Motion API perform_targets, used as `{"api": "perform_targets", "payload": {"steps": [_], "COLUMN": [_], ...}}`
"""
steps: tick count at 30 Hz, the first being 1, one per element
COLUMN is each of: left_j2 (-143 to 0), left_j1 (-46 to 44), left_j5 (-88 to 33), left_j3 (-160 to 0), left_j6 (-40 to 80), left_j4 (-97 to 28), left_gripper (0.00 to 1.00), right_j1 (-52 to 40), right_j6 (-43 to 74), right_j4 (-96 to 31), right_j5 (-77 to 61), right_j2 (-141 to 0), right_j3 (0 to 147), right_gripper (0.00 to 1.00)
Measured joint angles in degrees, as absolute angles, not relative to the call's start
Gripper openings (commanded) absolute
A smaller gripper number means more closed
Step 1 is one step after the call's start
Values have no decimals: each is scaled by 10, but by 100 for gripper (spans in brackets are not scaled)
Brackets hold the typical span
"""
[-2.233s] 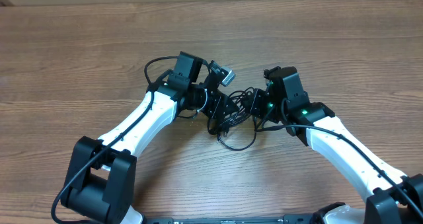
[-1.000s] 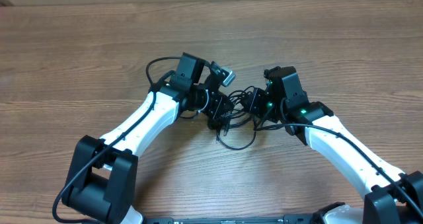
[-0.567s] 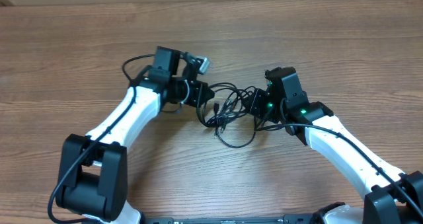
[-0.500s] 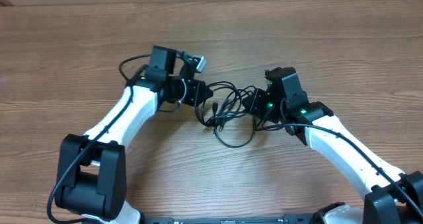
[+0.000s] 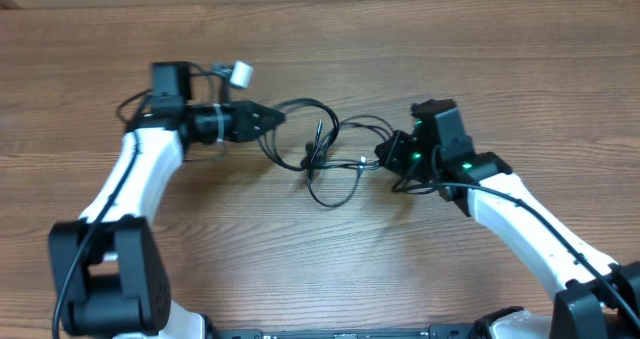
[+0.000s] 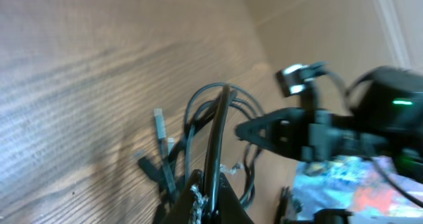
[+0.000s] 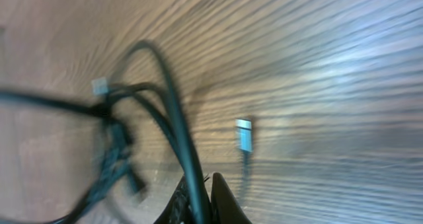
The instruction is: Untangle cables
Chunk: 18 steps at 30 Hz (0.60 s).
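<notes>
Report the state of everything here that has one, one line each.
cables: tangled in a loose bunch, drawn out between the two grippers.
left gripper: shut on a strand of the cables.
right gripper: shut on a strand of the cables.
silver-tipped plug: free, held by neither gripper.

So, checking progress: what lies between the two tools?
In the overhead view, the cables, loosely knotted, run from the left tool to the right tool.
</notes>
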<state>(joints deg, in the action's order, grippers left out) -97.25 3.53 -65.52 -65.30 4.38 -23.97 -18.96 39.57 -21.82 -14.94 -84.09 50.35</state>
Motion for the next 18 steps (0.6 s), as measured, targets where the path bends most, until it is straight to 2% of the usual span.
{"api": "perform_targets", "payload": {"steps": [7,14,18], "left_j2": [-902,-842,-825], "left_j1": [94,109,112], "left_j5": [-723,-737,-740], "left_j3": [-653,-654,-655], "left_j6": [54,59,59], "left_j4": [-235,-235,-236], "left_gripper": [4,4,4], "right_j1": [-135,-101,-99], "right_j6": [364,313,274], "right_j4": [-230,-231,-231], "right_j5": [-152,-147,-98], "right_j2": [-757,-657,-599], "right_j3": [505,523,524], "right_gripper": [4,4,4]}}
